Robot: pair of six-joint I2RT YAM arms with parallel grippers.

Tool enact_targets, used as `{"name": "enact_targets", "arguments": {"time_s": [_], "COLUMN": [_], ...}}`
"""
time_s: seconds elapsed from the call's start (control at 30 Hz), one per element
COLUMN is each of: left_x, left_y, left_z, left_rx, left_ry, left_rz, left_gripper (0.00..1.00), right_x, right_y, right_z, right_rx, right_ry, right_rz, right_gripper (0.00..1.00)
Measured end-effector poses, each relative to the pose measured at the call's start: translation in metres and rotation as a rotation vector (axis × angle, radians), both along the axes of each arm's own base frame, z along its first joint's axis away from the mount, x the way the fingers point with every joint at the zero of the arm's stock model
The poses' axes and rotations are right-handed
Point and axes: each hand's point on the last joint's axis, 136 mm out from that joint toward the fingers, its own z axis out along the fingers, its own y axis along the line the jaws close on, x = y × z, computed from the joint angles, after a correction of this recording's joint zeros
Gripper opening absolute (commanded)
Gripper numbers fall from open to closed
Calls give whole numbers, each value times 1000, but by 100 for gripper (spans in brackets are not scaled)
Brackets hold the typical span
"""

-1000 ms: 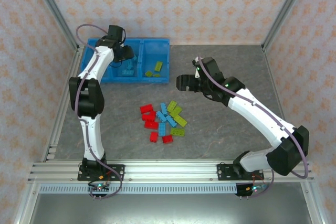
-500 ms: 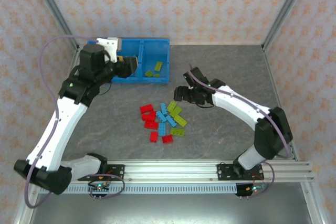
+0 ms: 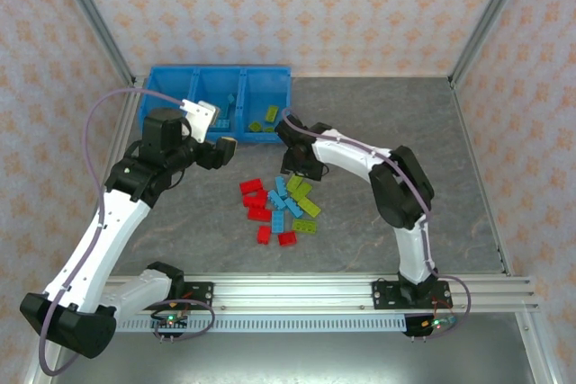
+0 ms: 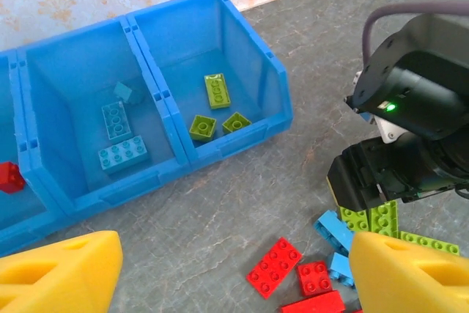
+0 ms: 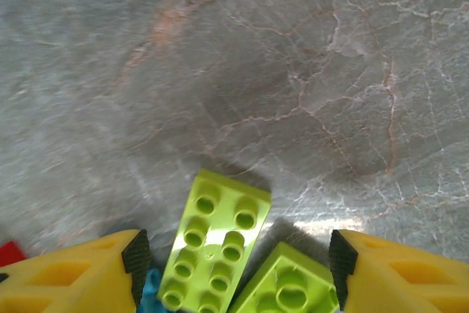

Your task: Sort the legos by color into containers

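The loose legos (image 3: 279, 206) lie in a pile mid-table: red, light blue and yellow-green. The blue bin (image 3: 216, 70) stands at the back left. Its middle compartment holds light blue bricks (image 4: 117, 121), the right one yellow-green bricks (image 4: 216, 90), and the left one a red brick (image 4: 9, 177). My right gripper (image 3: 292, 168) is low over the pile's far edge and open. A yellow-green brick (image 5: 216, 243) lies flat on the table between its fingers. My left gripper (image 3: 227, 150) hovers open between bin and pile, with a red brick (image 4: 274, 267) below it on the table.
A second yellow-green brick (image 5: 289, 287) lies against the first, with a light blue one (image 5: 152, 287) by the right gripper's left finger. The right gripper's black body (image 4: 410, 144) looms close to my left gripper. The grey table (image 3: 405, 132) runs to metal frame rails.
The left arm has pulled back out of the bin and swung toward the pile. The right gripper has moved left and down onto the yellow-green bricks at the pile's far edge.
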Motion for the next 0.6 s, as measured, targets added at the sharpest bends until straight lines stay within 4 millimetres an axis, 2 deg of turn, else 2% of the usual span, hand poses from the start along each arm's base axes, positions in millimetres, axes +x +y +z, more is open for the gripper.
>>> {"name": "enact_targets", "arguments": {"time_s": [0.13,0.27,0.47,0.6], "left_x": [-1,0,1,2], "left_y": [1,2,4,4], "left_z": [1,-2,-4,-5], "left_rx": [16,31,39,41], "left_ry": [-12,-11,-9,-5], "left_rz": [-5,-6,3,5], "left_gripper": [83,83,83,83], "right_x": [1,5,0,0], "right_y": [0,10,11,8], "right_z": [-19,-20,-25,-25], "right_rx": [-46,-42,-66,-81], "right_ry": [33,23,21,14], "right_rz": [-11,-9,-15,-37], "right_gripper": [58,44,40,20]}}
